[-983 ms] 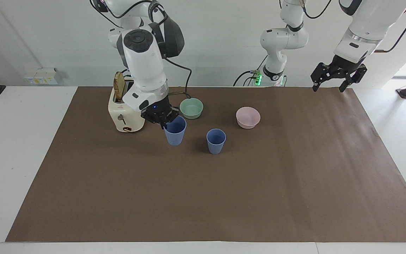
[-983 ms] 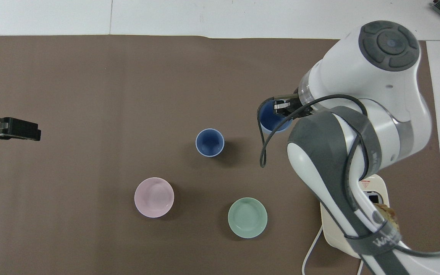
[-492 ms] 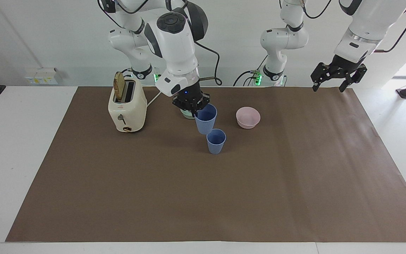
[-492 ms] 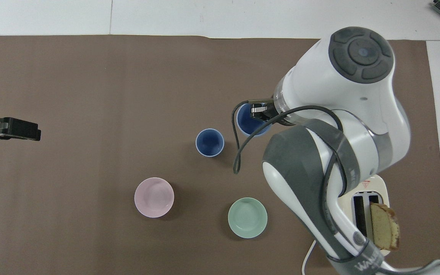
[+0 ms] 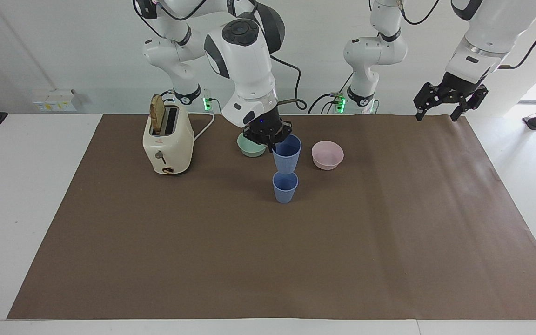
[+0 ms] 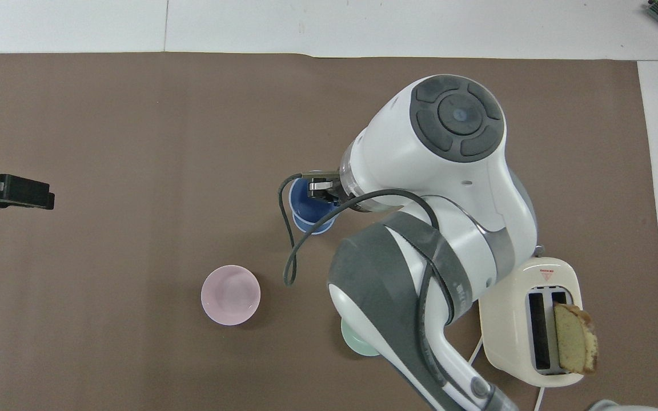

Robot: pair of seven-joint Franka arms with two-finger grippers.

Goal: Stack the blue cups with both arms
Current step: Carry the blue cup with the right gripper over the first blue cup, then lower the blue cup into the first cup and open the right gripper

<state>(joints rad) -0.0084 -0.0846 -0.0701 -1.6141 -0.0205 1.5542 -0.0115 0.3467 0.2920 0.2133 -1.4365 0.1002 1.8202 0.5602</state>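
My right gripper (image 5: 273, 145) is shut on the rim of one blue cup (image 5: 287, 157) and holds it upright in the air, directly over the second blue cup (image 5: 285, 188), which stands on the brown mat. The held cup's bottom is just above the standing cup's rim. In the overhead view the right gripper (image 6: 321, 189) and the held cup (image 6: 305, 210) cover most of the standing cup. My left gripper (image 5: 437, 111) waits open in the air over the mat's side at the left arm's end and also shows in the overhead view (image 6: 43, 197).
A pale green bowl (image 5: 251, 148) and a pale pink bowl (image 5: 327, 155) sit nearer to the robots than the cups. A cream toaster (image 5: 167, 142) with a bread slice in it stands toward the right arm's end.
My right gripper has lifted the blue cup from beside the toaster and carried it toward the left arm's end, until it hangs over the other cup. The left arm has barely moved.
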